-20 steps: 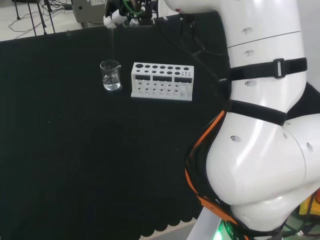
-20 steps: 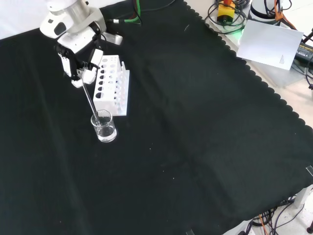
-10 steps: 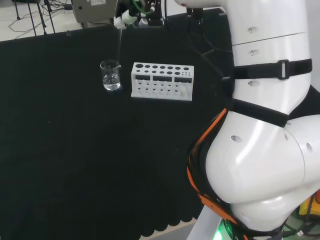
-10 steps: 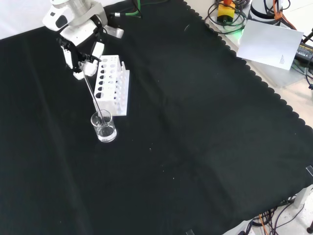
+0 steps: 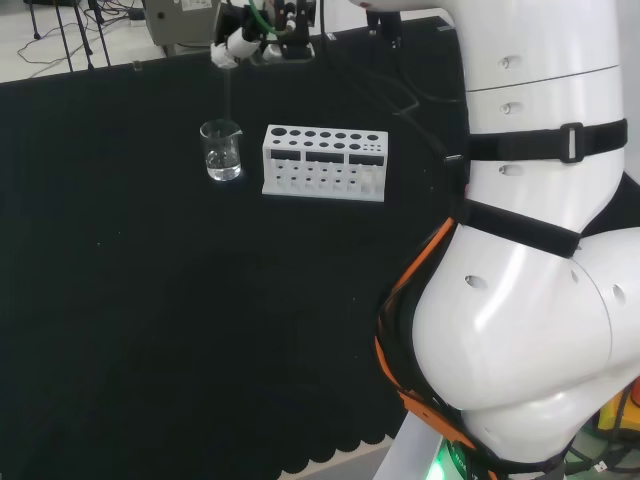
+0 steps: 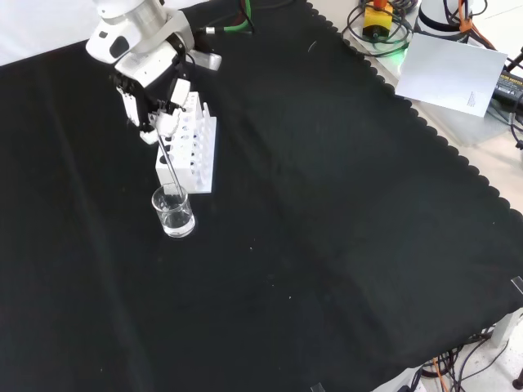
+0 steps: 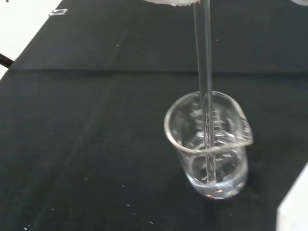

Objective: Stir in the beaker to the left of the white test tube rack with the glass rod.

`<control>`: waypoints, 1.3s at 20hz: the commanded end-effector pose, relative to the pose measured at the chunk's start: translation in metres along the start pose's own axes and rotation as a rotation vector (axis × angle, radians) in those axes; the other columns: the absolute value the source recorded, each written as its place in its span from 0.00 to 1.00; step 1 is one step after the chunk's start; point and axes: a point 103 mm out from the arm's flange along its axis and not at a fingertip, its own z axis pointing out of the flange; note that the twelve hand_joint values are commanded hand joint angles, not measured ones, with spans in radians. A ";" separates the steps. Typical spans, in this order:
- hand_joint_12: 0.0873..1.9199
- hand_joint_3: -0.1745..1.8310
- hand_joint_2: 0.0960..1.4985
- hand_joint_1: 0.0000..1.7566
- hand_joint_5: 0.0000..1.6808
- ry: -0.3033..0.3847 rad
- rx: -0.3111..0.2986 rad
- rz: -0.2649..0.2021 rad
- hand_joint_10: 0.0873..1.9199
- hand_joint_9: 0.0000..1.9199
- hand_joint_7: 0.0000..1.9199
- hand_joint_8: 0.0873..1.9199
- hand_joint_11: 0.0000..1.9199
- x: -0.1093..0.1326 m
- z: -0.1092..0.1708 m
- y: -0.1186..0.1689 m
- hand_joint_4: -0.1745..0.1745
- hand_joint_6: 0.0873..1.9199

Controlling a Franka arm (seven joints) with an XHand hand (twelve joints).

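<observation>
1. The glass rod point(image 7: 204, 72) is held at its upper end by the hand point(image 6: 151, 102), whose fingers are curled and pinched on it; its lower end is seen dipped in the beaker point(image 7: 209, 144).
2. The beaker is found on the black cloth point(image 6: 327, 245) just left of the white test tube rack point(image 5: 323, 162) in the head view, with a little clear liquid at the bottom.
3. The rod is judged light, stiff, smooth and brittle; a slip through the fingers is to be expected if it is knocked.
4. The beaker is judged light and easily tipped, so the wall is best not pressed by the rod.
5. The hold is best kept high on the rod, clear of the rim.
</observation>
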 end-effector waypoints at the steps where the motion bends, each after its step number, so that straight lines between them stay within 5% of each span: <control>1: 0.36 0.06 0.69 0.74 0.72 0.017 -0.013 -0.077 0.26 0.90 0.62 0.48 0.87 0.022 0.008 0.030 0.00 0.12; 15: 0.36 0.06 0.68 0.74 0.72 -0.003 -0.036 0.052 0.26 0.90 0.62 0.48 0.87 -0.024 -0.014 0.006 0.00 0.11; 22: 0.36 0.06 0.68 0.74 0.72 -0.012 -0.025 0.069 0.26 0.90 0.62 0.48 0.87 -0.017 -0.011 -0.016 0.00 0.11; 26: 0.36 0.06 0.68 0.74 0.72 0.004 -0.021 0.026 0.26 0.90 0.62 0.48 0.87 0.007 -0.008 -0.008 0.00 0.11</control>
